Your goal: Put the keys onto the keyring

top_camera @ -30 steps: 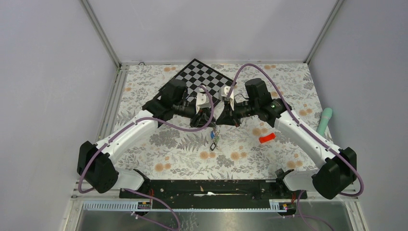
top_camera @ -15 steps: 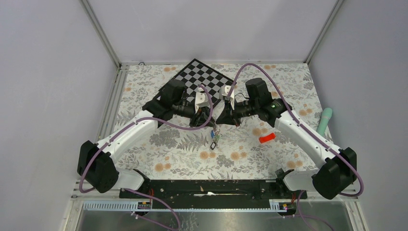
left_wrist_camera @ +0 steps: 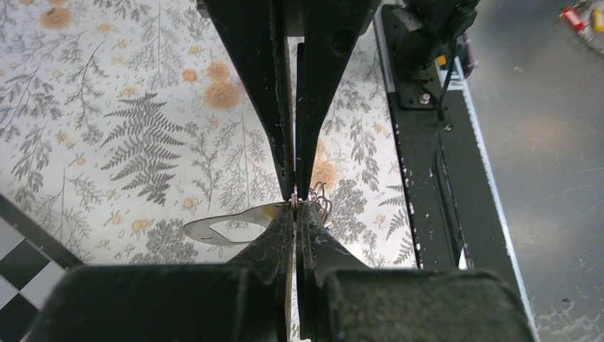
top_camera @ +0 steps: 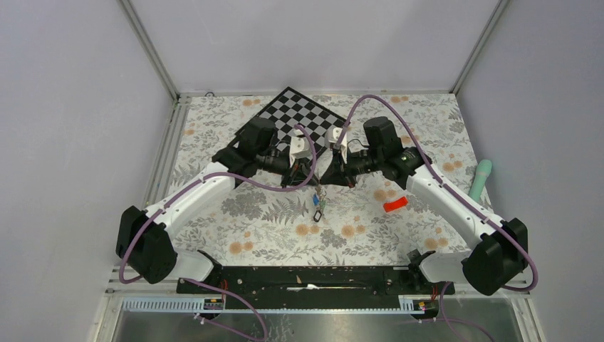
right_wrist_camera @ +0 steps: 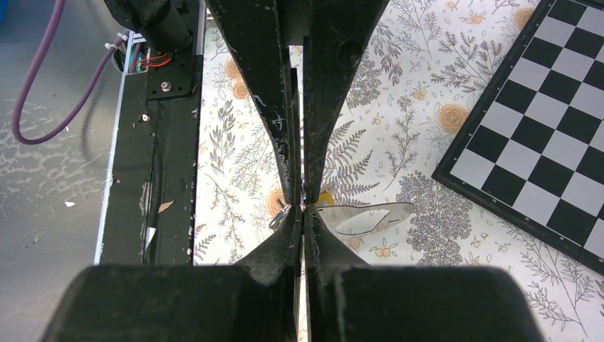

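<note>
Where the four fingertips come together over the middle of the table, the keyring [left_wrist_camera: 203, 228] is held by one end. Its flat grey oval is seen reaching out sideways from the pinch, and the floral print shows through one of its openings. Thin wire loops [left_wrist_camera: 324, 206] are seen just beside the pinch, on the side away from the oval. The keys [top_camera: 316, 205] are made out only in the top view, as a small cluster with a blue tag just on the near side of the meeting grippers. They hang from the keyring.

The left gripper [left_wrist_camera: 294, 214] is clenched on that end of the keyring, with its fingers pressed together. The right gripper [right_wrist_camera: 303, 214] is clenched on the same end, tip to tip against the left one. Both arms are bent inward from the near corners.

The floral cloth [top_camera: 271, 221] is spread over the whole table. A checkerboard [top_camera: 299, 114] is laid at its far edge, behind the grippers. A small red object [top_camera: 395, 205] is seen on the cloth to the right of the keys, well apart from them. A pale green object [top_camera: 482, 178] is seen at the right edge.
</note>
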Tool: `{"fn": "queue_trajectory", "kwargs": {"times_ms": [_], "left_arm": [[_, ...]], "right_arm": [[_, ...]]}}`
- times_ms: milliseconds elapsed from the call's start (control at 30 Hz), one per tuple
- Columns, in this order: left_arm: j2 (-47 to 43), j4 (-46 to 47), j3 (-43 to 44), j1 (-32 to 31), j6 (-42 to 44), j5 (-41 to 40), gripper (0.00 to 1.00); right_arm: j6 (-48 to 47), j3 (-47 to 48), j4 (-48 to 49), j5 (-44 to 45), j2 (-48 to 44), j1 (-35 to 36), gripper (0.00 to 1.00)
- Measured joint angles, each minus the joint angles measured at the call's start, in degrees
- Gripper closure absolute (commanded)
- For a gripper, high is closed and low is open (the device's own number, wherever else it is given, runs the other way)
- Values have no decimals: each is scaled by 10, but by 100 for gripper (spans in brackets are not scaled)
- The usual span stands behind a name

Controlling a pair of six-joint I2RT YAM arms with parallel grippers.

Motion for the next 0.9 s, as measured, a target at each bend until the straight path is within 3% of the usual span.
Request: {"fn": "queue_trajectory", "kwargs": {"times_ms": [200, 467, 633, 900], "left_arm": [[3, -91, 46, -7, 55, -65, 100], [10, -196, 114, -36, 169, -184, 100], [10, -240, 122, -69, 213, -239, 100], [10, -252, 135, -80, 220, -240, 100]], "right_arm": [[0, -18, 14, 1, -7, -6, 65], [11, -28, 30, -15, -31, -29, 50], [43, -31, 64, -48, -29, -30, 45], [86, -62, 120, -86, -12, -30, 47]]}}
